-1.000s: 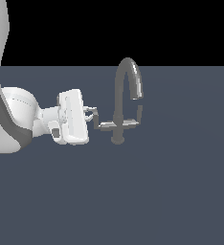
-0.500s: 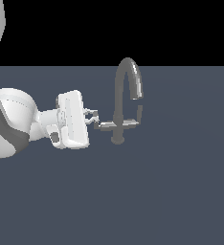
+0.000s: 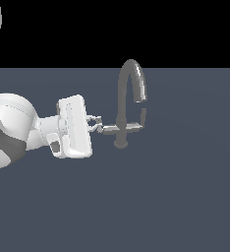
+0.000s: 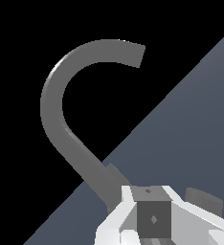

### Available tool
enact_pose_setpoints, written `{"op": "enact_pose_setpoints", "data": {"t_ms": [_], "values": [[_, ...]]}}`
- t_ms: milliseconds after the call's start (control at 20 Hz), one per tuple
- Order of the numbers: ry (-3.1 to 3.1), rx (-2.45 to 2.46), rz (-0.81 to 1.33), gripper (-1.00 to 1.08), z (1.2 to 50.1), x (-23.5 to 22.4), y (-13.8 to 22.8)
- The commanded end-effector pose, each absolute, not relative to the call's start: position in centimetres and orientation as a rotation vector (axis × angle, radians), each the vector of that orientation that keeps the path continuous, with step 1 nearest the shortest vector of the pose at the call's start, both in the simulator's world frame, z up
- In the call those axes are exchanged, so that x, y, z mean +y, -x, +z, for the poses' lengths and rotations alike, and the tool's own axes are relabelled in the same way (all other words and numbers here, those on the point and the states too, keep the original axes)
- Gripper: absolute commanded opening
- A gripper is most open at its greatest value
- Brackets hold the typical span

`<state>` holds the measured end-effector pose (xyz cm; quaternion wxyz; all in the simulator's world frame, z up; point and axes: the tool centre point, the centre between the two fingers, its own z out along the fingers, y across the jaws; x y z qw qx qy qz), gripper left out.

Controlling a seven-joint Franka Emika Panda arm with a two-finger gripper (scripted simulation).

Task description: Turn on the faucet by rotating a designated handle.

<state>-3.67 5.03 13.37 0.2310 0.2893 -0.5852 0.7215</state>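
Note:
The faucet (image 3: 130, 74) is a small grey tap with a tall arched spout (image 4: 56, 110) whose tip curves down on the exterior view's right. Its crossbar sits low above the round base (image 3: 120, 143). The handle (image 3: 110, 129) is the crossbar arm pointing to the exterior view's left, away from the spout tip. My white gripper (image 3: 98, 125) reaches in horizontally from that side. Its fingers look shut together, with the tips right at the handle's outer end. In the wrist view the gripper (image 4: 152, 213) is in front of the spout's foot, with a grey stub (image 4: 205, 201) beside it.
The twin lever (image 3: 135, 126) points to the exterior view's right, under the spout tip. The faucet stands on a flat dark blue-grey floor (image 3: 176, 197). My arm's bulky white links (image 3: 11, 123) fill the exterior view's left edge.
My hand has sunk a little and edged towards the handle's end. The crossbar looks the same as before.

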Motion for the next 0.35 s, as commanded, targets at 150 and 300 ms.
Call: {"op": "enact_pose_setpoints", "data": {"t_ms": [150, 300], "values": [[-0.817, -1.589, 1.965, -1.0, 9.3, 4.6, 5.7], [-0.819, -1.585, 1.962, -1.0, 8.2, 4.5, 6.4]]}}
